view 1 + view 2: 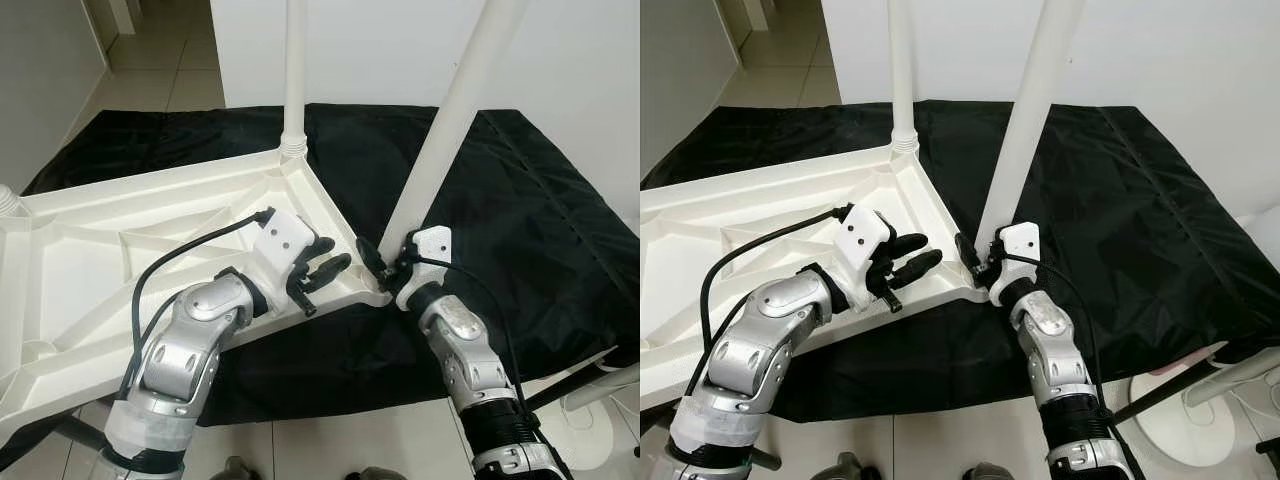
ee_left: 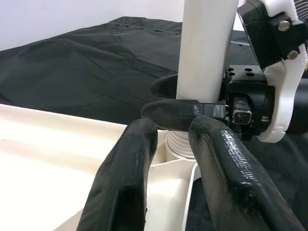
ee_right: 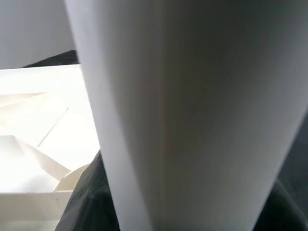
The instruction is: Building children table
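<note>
— Where's the tabletop?
— The white tabletop [image 1: 90, 260] lies upside down on the black sheet [image 1: 540, 190], one leg [image 1: 294, 70] standing in its far corner.
— And the grippers?
— Right gripper [image 1: 380, 262] clamps the leaning leg [image 1: 440, 130] at the near corner socket; left gripper [image 1: 322, 272] hovers beside it, fingers slightly parted, empty.

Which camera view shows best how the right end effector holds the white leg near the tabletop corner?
The left wrist view: the right end effector visibly closes both black fingers around the white leg just above its threaded base. The eye views show it small; the right wrist view shows just blurred leg.
</note>
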You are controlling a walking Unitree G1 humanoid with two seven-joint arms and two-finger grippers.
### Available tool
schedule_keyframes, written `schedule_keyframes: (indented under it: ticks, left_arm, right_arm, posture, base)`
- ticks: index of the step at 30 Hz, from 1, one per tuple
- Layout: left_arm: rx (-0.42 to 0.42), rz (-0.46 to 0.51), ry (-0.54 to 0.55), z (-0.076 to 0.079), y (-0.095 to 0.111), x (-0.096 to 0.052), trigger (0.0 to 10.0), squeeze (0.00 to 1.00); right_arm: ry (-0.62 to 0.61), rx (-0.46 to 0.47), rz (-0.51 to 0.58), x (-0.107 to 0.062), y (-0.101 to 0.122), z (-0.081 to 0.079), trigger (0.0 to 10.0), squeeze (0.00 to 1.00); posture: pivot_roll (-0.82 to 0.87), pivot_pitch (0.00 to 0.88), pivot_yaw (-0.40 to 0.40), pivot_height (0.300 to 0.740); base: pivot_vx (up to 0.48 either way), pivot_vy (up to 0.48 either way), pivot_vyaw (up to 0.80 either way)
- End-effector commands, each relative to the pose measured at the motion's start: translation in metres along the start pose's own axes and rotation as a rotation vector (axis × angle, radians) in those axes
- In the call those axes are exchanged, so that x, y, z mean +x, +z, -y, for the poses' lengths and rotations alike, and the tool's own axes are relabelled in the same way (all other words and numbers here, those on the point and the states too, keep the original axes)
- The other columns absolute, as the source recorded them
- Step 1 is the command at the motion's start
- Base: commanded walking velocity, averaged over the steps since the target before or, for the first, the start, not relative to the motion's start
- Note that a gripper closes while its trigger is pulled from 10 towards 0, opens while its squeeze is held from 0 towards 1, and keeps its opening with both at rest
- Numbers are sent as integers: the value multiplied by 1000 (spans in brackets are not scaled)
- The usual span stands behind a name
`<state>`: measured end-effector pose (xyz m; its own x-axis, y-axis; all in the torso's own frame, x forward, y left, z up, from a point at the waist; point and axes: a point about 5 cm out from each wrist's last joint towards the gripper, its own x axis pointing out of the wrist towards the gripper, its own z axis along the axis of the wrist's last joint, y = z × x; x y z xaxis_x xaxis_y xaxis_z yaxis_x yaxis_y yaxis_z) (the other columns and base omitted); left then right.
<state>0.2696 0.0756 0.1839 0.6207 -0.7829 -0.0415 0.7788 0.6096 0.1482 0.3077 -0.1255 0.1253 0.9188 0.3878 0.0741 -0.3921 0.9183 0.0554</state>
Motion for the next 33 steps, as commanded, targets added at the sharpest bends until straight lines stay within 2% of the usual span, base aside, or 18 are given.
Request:
schedule_keyframes:
  ticks: [1,9,11,13,14,15,16,17,19,23,26,33]
  left_arm:
    - [3,3,66,-1,2,0,10000,0]
    - [0,4,62,0,3,0,10000,0]
    - [-1,6,59,1,3,0,10000,0]
    - [-1,6,59,1,3,0,10000,0]
    - [-3,8,56,2,3,0,10000,0]
    - [-3,8,56,2,3,0,10000,0]
    - [-4,9,55,3,3,0,10000,0]
    - [-4,9,55,3,3,0,10000,0]
    - [-6,12,52,4,4,1,10000,0]
    - [-7,13,50,5,4,1,10000,0]
    - [-9,17,45,6,4,2,10000,0]
    - [-7,19,36,7,4,2,10000,0]
  right_arm:
    - [-72,60,-90,-4,-17,5,10000,0]
    - [-92,59,-93,-2,-14,2,10000,0]
    - [-167,67,-96,-1,-14,5,10000,0]
    - [-167,67,-96,-1,-14,5,10000,0]
    - [-272,86,-85,1,-12,5,10000,0]
    - [-272,86,-85,1,-12,5,10000,0]
    - [-344,89,-88,1,-12,5,10000,0]
    - [-344,89,-88,1,-12,5,10000,0]
    - [-447,90,-83,0,-12,4,10000,0]
    - [-474,83,-77,0,-12,1,10000,0]
    - [-531,85,-55,0,-10,-8,10000,0]
    - [-506,68,-41,3,-7,-11,10000,0]
  posture:
    - [-51,38,12,740]
    - [-48,39,6,740]
    - [-46,36,1,740]
    - [-46,36,1,740]
    - [-44,31,-3,740]
    - [-44,31,-3,740]
    - [-44,28,-5,740]
    - [-44,28,-5,740]
    - [-42,23,-9,740]
    - [-40,19,-11,740]
    - [-37,9,-13,740]
    - [-40,4,-14,740]
  base:
    - [0,0,0]
    - [0,0,0]
    - [0,0,0]
    - [0,0,0]
    - [0,0,0]
    - [0,0,0]
    - [0,0,0]
    - [0,0,0]
    - [0,0,0]
    - [0,0,0]
    - [0,0,0]
    - [0,0,0]
